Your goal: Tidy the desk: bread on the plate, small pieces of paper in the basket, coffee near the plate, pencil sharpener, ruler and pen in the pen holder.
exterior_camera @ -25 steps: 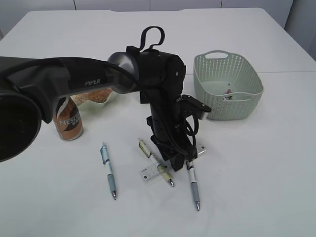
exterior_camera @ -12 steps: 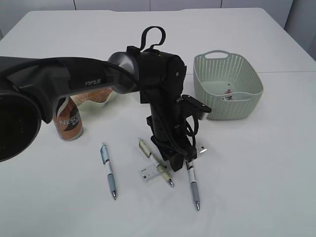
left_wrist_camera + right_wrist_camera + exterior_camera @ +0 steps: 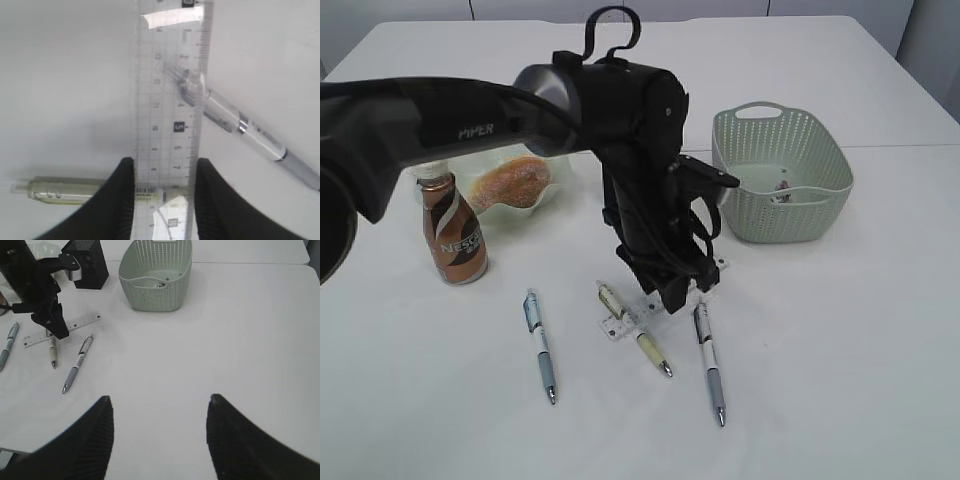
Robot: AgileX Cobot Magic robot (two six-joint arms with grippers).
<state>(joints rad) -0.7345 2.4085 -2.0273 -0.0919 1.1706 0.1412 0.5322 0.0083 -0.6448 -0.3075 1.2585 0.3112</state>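
Left arm reaches in from left, wrist bent down mid-counter (image 3: 840, 330); left pincer (image 3: 165, 192) narrow, fingers flanking the ruler (image 3: 170, 100), which is held above a yellowish pen (image 3: 635, 328) with a second pen (image 3: 709, 363) just beside it. Basket (image 3: 782, 172) sits right, apart. Right pincer (image 3: 159, 432) wide, holding nothing, over bare counter near front edge.

Bright even light from above, soft faint shadows on white surface (image 3: 840, 330). Glare patch on ruler (image 3: 170, 100). Left wrist view blurry, soft focus.
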